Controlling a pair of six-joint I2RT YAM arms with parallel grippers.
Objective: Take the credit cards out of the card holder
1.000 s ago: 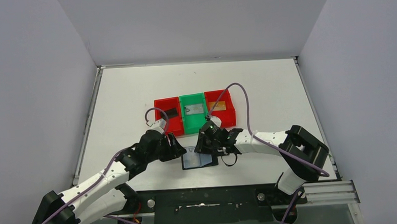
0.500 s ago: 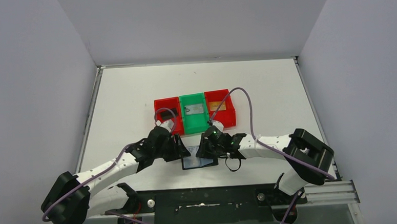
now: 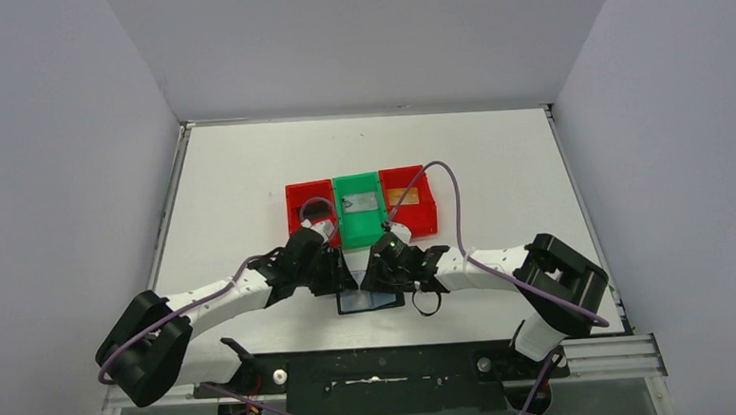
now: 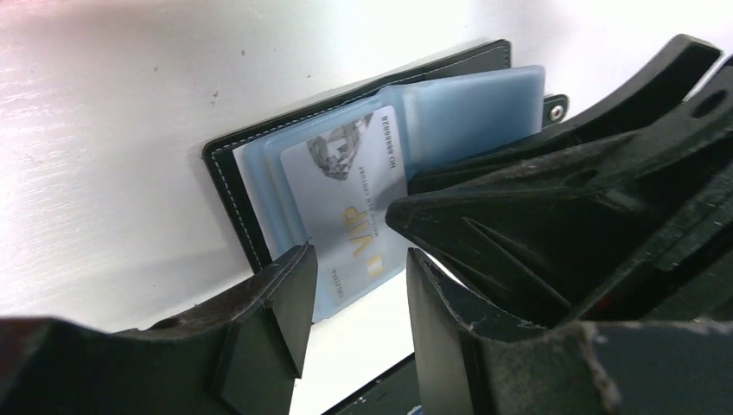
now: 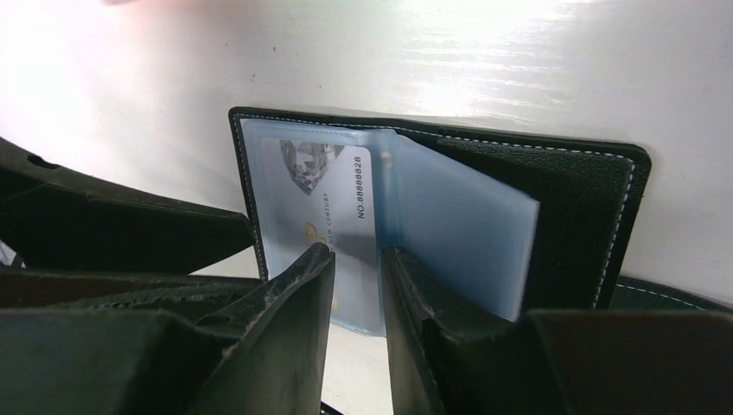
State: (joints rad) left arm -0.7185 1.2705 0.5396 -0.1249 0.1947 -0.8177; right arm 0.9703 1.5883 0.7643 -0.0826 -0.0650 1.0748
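The card holder [image 3: 369,301] lies open near the table's front edge, black outside with blue-grey pockets [image 5: 458,225]. A pale card [image 4: 354,207] with a diamond picture and gold "VIP" print sits in its left pocket and also shows in the right wrist view [image 5: 315,194]. My left gripper [image 4: 359,268] [image 3: 337,272] is open, its jaws either side of that card's near end. My right gripper [image 5: 356,255] [image 3: 375,276] stands with a narrow gap over the pockets, one finger against the raised pocket leaf. A silver-grey card [image 3: 362,203] and an orange-gold card [image 3: 402,195] lie in bins.
Three bins stand in a row behind the grippers: red [image 3: 299,194], green [image 3: 361,229], red [image 3: 426,214]. My left arm's purple cable loops over the left red bin and a dark card shows inside it. The two grippers are close together over the holder.
My left arm has swung right and forward, and its gripper has come down a little at the holder's left side beside the right gripper. The right gripper and the holder have barely moved.
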